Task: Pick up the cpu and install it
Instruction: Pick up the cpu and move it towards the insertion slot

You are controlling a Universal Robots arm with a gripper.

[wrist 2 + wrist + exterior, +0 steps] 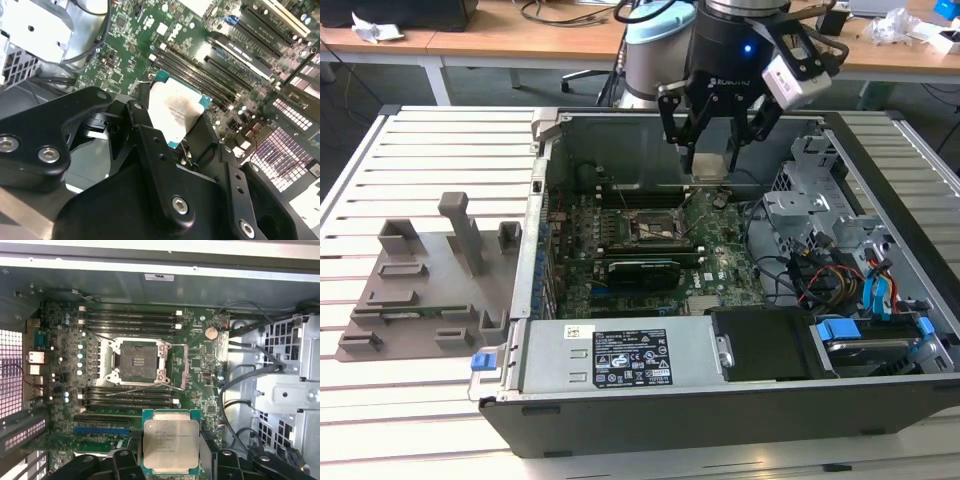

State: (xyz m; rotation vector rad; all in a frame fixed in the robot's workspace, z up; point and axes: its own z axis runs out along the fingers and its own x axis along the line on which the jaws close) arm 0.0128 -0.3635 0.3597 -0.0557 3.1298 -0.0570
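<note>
Our claw [709,150] is clamped on the cpu [171,440], its black fingers [125,462] pressing against two opposite edges of the chip; we see the cpu as a flat square with a silvery-white metal top plate, faint grey print across it and a thin green rim of board showing round the plate; in the second wrist view the plate carries a dull smudge near its middle. The chip is held level in the air above the green motherboard [200,370], touching nothing but the fingers; the socket [141,361] lies apart from it, bare and dark inside its metal frame, with a bank of memory slots [130,397] between the two. In the exterior view the claw hangs over the far half of the open computer case [670,425], which lies on its side on the pale slatted surface [360,180]; a power supply [620,355] runs along the case's near wall, and coloured cables [830,275] crowd the exterior view's right. Well apart, on the exterior view's left, a grey tray [420,300] with upright blocks rests on the surface.
</note>
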